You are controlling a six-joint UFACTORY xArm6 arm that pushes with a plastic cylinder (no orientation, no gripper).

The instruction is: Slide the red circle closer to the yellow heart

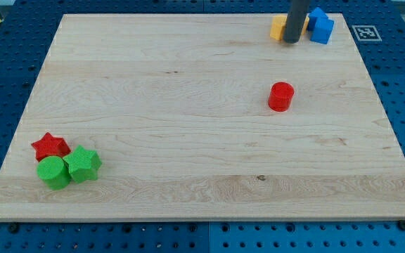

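Observation:
The red circle [281, 96] sits on the wooden board right of centre in the upper half. My tip [292, 41] is at the view's top right, well above the red circle and apart from it. A yellow block [278, 28] lies just left of my rod and is partly hidden by it; its shape cannot be made out. A blue block [320, 26] lies just right of the rod.
A red star [50, 146], a green circle [53, 172] and a green star [83, 164] cluster at the board's lower left corner. The board's edge [188, 219] runs along the view's bottom. A marker tag [366, 32] lies off the board at top right.

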